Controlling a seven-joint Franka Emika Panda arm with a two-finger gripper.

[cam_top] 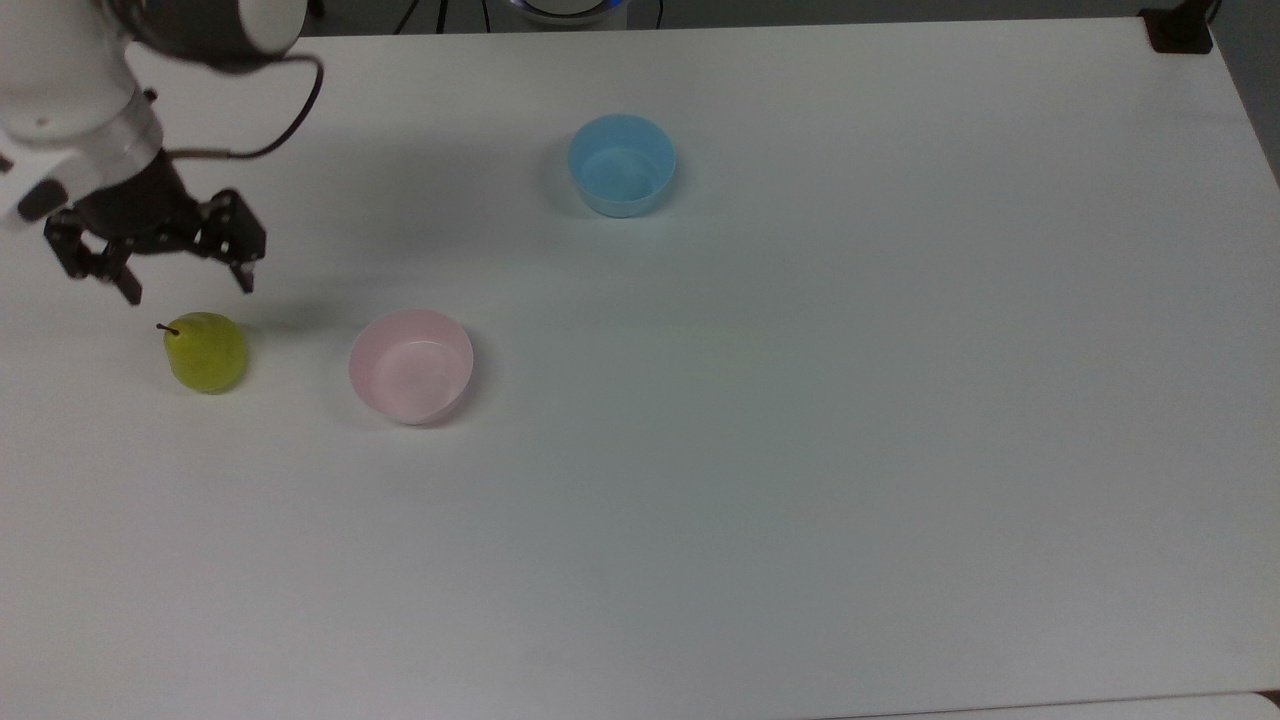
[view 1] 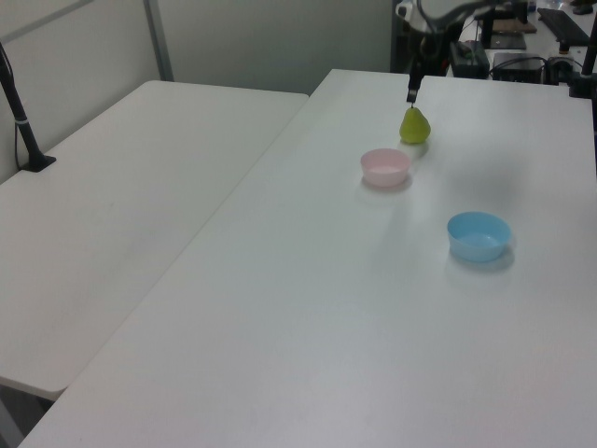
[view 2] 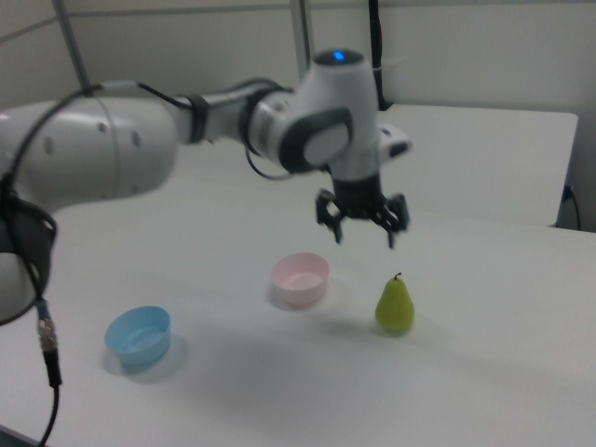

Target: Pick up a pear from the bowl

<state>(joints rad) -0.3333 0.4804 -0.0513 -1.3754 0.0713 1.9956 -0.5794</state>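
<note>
The yellow-green pear (cam_top: pixel 206 351) stands upright on the white table, stem up, at the top view's left of the pale pink bowl (cam_top: pixel 411 365). That bowl holds nothing. The pear (view 2: pixel 395 305) also stands free beside the pink bowl (view 2: pixel 301 277) in the right view, and the pear (view 1: pixel 415 124) sits beyond the bowl (view 1: pixel 385 166) in the left view. My gripper (cam_top: pixel 190 283) hangs open above the pear, fingers spread wide and holding nothing; the gripper (view 2: pixel 364 228) is clearly raised off the fruit.
A light blue bowl (cam_top: pixel 621 165) stands farther back on the table (cam_top: pixel 800 400), with nothing in it. A second white table (view 1: pixel 121 187) lies on the left view's left. A dark post base (cam_top: pixel 1180 30) sits at the top view's far right corner.
</note>
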